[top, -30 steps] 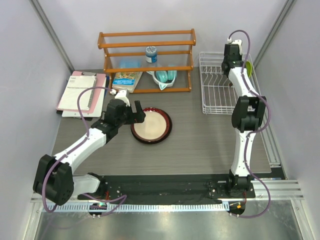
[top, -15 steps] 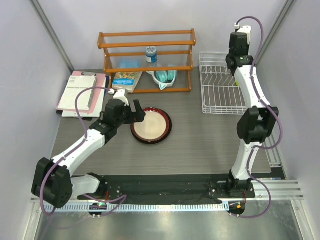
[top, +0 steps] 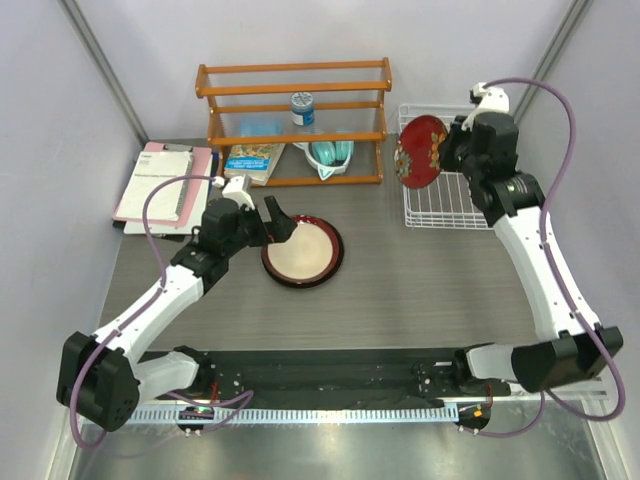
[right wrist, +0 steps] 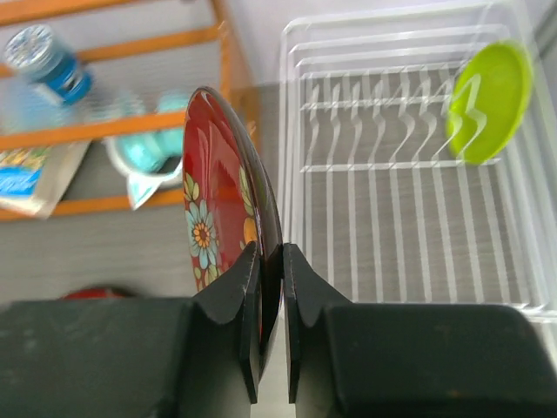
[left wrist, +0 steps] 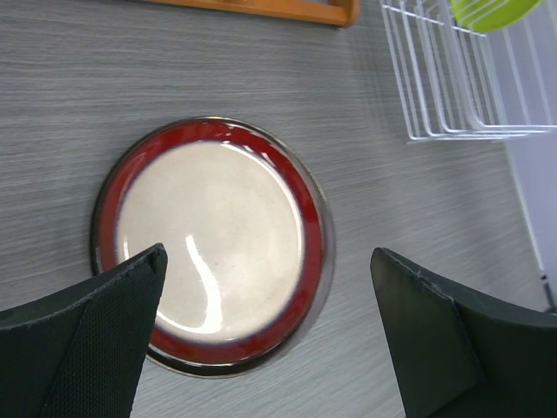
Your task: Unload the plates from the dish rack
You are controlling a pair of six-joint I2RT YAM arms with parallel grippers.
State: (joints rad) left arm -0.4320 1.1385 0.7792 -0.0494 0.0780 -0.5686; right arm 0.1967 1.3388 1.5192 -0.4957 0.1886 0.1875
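Note:
My right gripper [top: 443, 152] is shut on the edge of the small patterned red plate [top: 420, 150] and holds it on edge in the air over the left side of the white dish rack [top: 440, 200]. In the right wrist view the plate [right wrist: 213, 192] stands between my fingers [right wrist: 270, 287]. The lime green plate [right wrist: 489, 100] stands upright in the rack [right wrist: 392, 174] at the right. The dark red rim plate [top: 302, 250] lies flat on the table. A dark grey edge shows round it [left wrist: 213, 244]; I see no separate grey-brown plate. My left gripper [left wrist: 265, 348] is open and empty over its left edge.
An orange wooden shelf [top: 295, 120] stands at the back with a blue-lidded jar [top: 302, 105], a teal object [top: 330, 152] and a booklet [top: 250, 160]. A pink-edged notebook [top: 165, 185] lies at the far left. The rack's corner [left wrist: 452, 78] and the green plate [left wrist: 492, 10] show in the left wrist view.
My right arm has lifted the patterned red plate out of the rack and swung it left and towards the front. My left gripper has shifted slightly by the dark red rim plate.

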